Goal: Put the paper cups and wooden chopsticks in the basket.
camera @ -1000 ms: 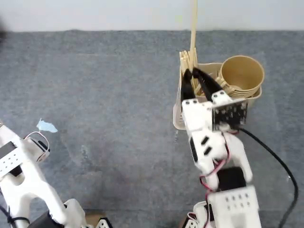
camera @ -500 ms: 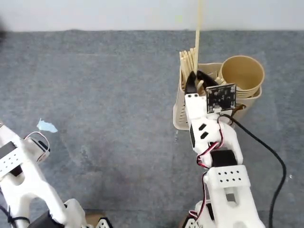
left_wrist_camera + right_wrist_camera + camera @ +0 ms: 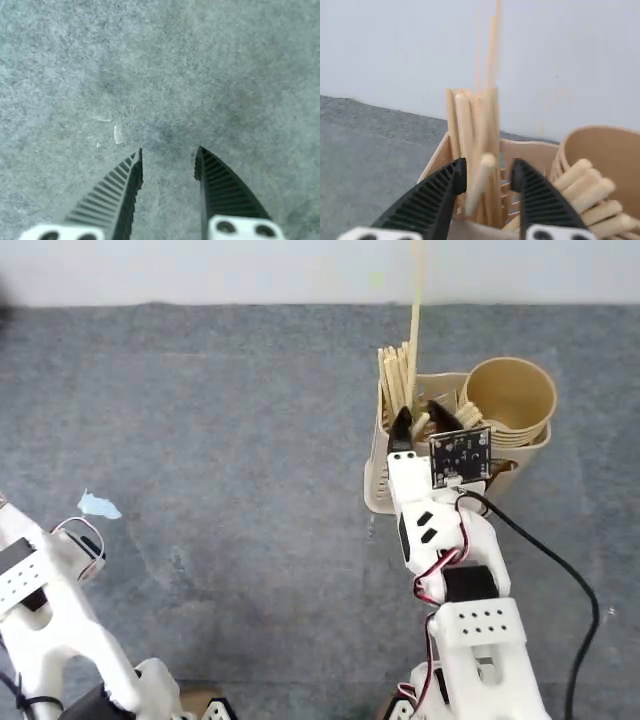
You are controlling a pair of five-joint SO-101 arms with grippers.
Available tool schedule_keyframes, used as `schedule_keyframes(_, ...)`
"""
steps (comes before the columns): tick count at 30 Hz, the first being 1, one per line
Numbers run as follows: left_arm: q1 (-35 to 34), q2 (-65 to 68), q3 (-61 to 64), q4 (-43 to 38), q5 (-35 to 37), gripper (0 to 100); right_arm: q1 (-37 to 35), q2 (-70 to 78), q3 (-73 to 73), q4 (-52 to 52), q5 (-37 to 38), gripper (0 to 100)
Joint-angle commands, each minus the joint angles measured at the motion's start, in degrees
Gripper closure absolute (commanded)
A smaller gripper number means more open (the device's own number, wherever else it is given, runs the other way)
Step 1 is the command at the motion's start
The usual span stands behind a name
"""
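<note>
The tall chopstick (image 3: 414,330) runs off the high view's top edge.

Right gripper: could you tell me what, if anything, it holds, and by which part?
Nothing clamped, it seems: the right gripper is open around the top end of a chopstick, which leans on one finger.

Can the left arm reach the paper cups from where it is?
Probably not. The left arm is off at the table's other side, its jaws open over bare carpet. The paper cups sit in the basket, right by the right arm.
</note>
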Motion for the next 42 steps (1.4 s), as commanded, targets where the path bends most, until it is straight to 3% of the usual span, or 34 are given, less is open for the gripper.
schedule_keyframes(1,0.0,-1.8,-2.6,-0.8,-0.1,83,-0.7,-3.4,-0.8,1.7,0.8,77.9)
schedule_keyframes(11,0.0,-1.8,-2.6,-0.8,-0.1,83,-0.9,-13.1,-0.9,3.6,0.8,85.1)
schedule_keyframes(16,0.1,-1.8,-2.5,-0.8,-0.1,83,-5.1,-20.4,-3.1,17.3,0.7,99.7)
schedule_keyframes(19,0.4,-1.8,-2.5,-0.8,-0.1,83,-8.1,-24.5,-5.8,27.2,0.7,98.0)
schedule_keyframes(23,6.3,-2.3,-2.0,-0.6,-0.2,84,-10.1,-27.1,-9.4,38.8,-2.3,99.0)
schedule_keyframes(27,15.1,-2.4,-1.9,-0.9,-0.2,93,-9.5,-27.3,-9.9,46.8,-3.2,99.0)
schedule_keyframes(32,24.3,-2.4,-1.8,-1.3,-0.3,98,-5.0,-27.3,-9.8,55.3,-3.3,99.0)
schedule_keyframes(42,30.0,-8.3,-0.2,-1.4,-0.3,99,1.2,-27.8,-2.2,60.5,-3.3,99.0)
